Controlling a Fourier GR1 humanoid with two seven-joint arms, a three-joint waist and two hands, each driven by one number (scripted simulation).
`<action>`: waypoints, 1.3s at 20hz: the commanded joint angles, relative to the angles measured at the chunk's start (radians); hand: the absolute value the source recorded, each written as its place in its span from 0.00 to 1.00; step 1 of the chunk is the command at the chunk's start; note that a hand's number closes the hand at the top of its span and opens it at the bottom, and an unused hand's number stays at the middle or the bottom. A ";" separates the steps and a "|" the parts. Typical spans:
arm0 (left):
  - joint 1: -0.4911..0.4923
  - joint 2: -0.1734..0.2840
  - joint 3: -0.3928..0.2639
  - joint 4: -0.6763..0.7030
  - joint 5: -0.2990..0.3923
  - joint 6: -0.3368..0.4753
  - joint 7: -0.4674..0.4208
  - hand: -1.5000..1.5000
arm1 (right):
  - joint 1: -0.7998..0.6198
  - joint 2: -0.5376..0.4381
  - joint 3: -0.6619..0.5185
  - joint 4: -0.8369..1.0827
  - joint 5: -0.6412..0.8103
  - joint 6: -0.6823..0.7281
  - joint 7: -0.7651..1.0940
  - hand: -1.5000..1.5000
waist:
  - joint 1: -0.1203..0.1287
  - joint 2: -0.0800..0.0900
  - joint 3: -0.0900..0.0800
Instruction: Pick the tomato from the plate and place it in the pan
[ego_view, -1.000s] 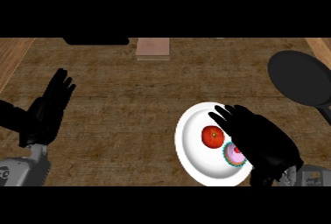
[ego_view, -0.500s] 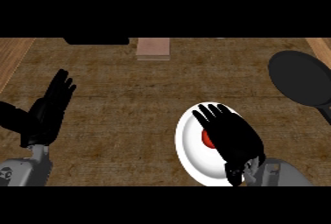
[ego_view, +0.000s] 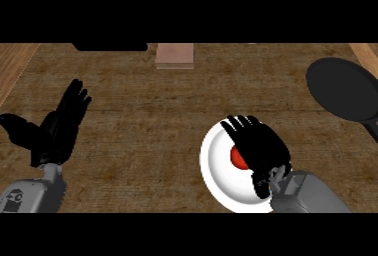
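A white plate (ego_view: 215, 165) lies on the counter at the lower middle right. On it rests the red tomato (ego_view: 237, 157), only its left edge showing. My right hand (ego_view: 257, 145) lies flat over the tomato with fingers straight, pointing away from me, and hides most of the plate's right half. The black pan (ego_view: 342, 89) sits at the far right, its handle running down toward the right edge. My left hand (ego_view: 57, 129) rests open at the left, fingers up.
A pinkish block (ego_view: 176, 55) lies at the back middle of the wooden counter. A dark object (ego_view: 109, 46) sits at the back left. Bare counter (ego_view: 162, 110) stretches between the plate and my left hand.
My right hand has slid left over the plate and now covers the tomato. The pink item seen on the plate earlier is hidden under it. The left hand has shifted slightly to the right.
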 joint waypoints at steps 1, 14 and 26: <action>0.036 0.000 0.002 -0.048 -0.020 -0.007 0.025 0.50 | -0.082 -0.025 -0.082 0.150 0.007 -0.007 -0.134 0.00 | 0.006 0.001 0.000; 0.030 -0.014 0.085 -0.049 -0.034 -0.093 0.035 0.50 | 0.057 0.064 -0.077 0.192 0.169 -0.109 -0.231 0.00 | -0.001 -0.001 0.000; -0.005 -0.098 0.060 0.027 -0.101 -0.062 -0.010 0.50 | 0.002 0.161 -0.063 0.474 0.267 -0.312 -0.420 1.00 | 0.000 0.000 0.000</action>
